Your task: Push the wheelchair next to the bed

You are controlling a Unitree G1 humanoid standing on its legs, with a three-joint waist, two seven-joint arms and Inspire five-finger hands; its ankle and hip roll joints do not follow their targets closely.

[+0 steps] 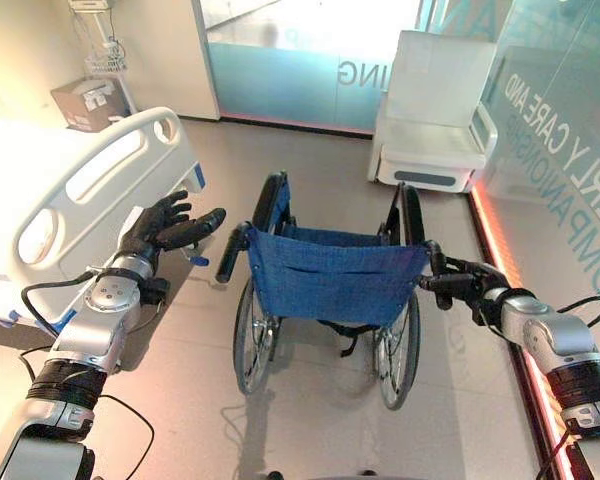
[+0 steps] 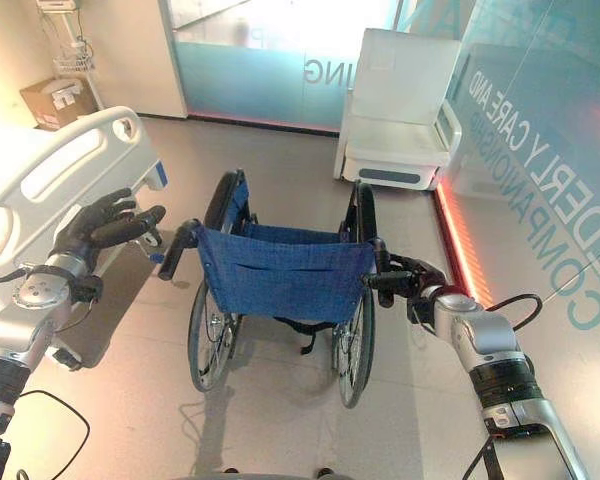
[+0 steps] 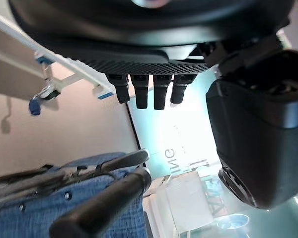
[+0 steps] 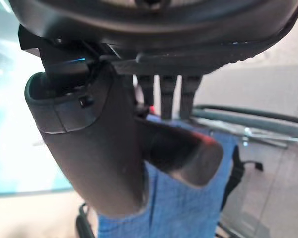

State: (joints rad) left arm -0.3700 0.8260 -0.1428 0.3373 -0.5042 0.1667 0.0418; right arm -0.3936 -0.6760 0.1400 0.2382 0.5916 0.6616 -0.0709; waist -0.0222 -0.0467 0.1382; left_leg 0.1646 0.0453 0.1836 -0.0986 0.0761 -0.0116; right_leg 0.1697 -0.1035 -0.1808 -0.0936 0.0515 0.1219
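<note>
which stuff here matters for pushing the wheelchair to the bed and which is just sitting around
For the job:
wheelchair
bed
right hand, closing round the right push handle
left hand, open, off the left push handle

Just there:
white armchair
cardboard box
glass wall
</note>
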